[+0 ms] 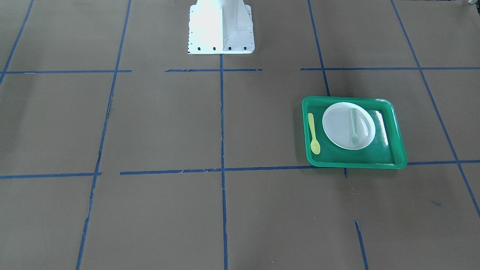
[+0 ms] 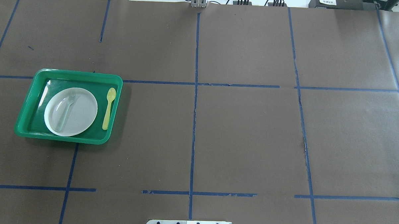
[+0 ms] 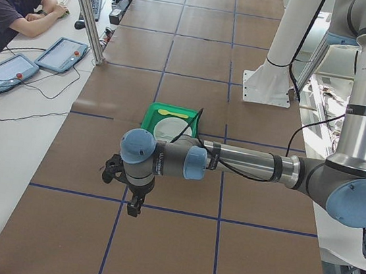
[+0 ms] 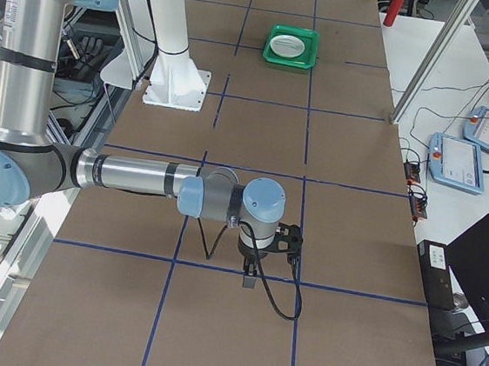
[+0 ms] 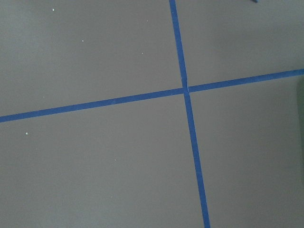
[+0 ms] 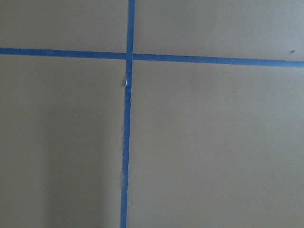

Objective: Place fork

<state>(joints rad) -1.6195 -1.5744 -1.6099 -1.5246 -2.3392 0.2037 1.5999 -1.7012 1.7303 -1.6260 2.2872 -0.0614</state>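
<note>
Left end effector point(image 3: 133, 209): seen only from the table's left end, hanging fingers-down at the end of its near, horizontally stretched arm, above a blue tape line point(image 3: 173, 210). Whether it is spread or closed cannot be told from this view, and nothing can be made out in its grip. Its wrist camera shows only brown table surface and a crossing of tape lines.

Right end effector point(image 4: 249, 281): seen only from the table's right end, also pointing down over a tape line toward that end. How far apart its fingers stand cannot be told, but it carries nothing. Its wrist camera likewise shows only bare table point(image 6: 213, 142) and a tape crossing.

Fork point(image 2: 68, 109): lies flat on the white plate point(image 2: 81, 113), on the half of the plate nearer the table's left edge. Tines point toward the operators' edge, handle toward the robot's edge, with the handle end reaching the plate's rim. No end effector is near it.

Plate: sits inside the green tray point(image 2: 78, 75), which rests near the table's left edge, about midway between the robot's edge and the operators' edge.

Yellow spoon point(image 2: 108, 108): lies in the tray just beside the plate, on the side toward the table's middle, bowl toward the operators' edge, roughly parallel to the fork.
</note>
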